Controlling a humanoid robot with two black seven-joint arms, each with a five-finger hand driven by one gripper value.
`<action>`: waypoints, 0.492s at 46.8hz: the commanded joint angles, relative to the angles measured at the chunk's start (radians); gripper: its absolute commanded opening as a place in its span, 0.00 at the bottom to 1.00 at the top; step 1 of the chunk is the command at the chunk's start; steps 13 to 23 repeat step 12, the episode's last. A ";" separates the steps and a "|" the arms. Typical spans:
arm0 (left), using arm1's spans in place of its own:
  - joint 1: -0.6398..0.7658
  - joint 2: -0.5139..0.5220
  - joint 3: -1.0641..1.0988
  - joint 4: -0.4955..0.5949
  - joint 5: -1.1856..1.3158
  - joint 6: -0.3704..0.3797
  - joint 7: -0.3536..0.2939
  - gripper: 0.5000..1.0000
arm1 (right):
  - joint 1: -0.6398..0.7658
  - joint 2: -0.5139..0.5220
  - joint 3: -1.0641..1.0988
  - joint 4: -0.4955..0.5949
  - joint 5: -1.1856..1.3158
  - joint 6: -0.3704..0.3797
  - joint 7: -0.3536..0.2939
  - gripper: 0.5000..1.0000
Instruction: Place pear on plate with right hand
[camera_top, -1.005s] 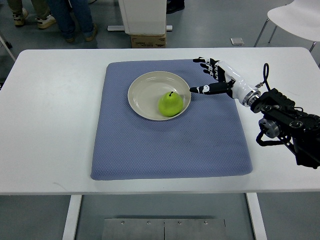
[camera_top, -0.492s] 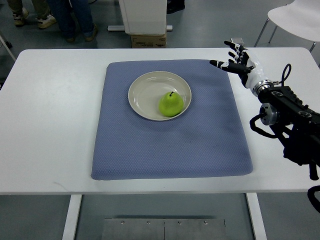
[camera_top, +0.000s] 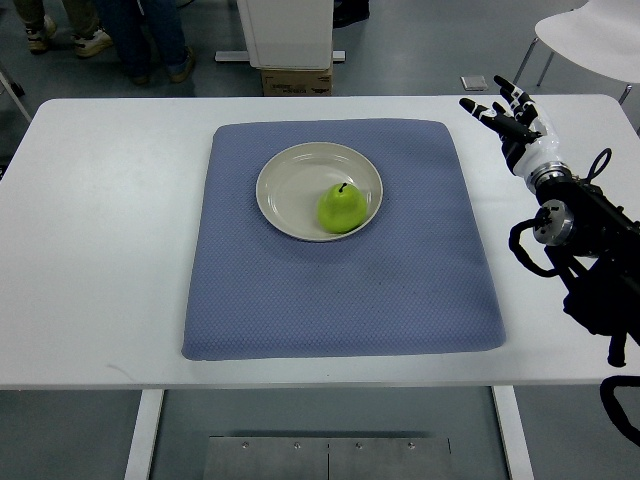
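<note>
I see the right robot hand (camera_top: 512, 115) raised over the far right corner of the white tabletop (camera_top: 100, 250), its arm coming in from the right edge. Its black-tipped fingers (camera_top: 478, 107) are spread apart and hold nothing. The hand is off the blue-grey mat (camera_top: 340, 290), just past that mat's far right corner.

The green pear (camera_top: 342, 208) sits well to the left of the robot hand and nearer to me than it, upright with its stem pointing up. It rests inside the cream plate (camera_top: 290, 180), on the side of the plate closest to the hand and touching the plate's floor. The plate lies on the far half of the mat, wholly within its edges.

Beyond the tabletop, left of the hand, I can make out a white pedestal base with a cardboard box (camera_top: 296, 80) at its foot, and a person's legs (camera_top: 140, 40) at the far left. A white chair (camera_top: 590, 30) stands just behind the hand.
</note>
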 joint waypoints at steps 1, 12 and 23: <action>0.000 0.000 0.000 0.001 0.000 0.000 0.000 1.00 | -0.010 0.013 0.027 0.000 0.000 0.000 0.001 1.00; 0.000 0.000 0.000 0.001 0.000 0.000 0.000 1.00 | -0.022 0.044 0.063 0.000 0.002 0.000 0.000 1.00; 0.000 0.000 0.000 0.001 0.000 0.000 0.000 1.00 | -0.022 0.044 0.063 0.000 0.002 0.000 0.000 1.00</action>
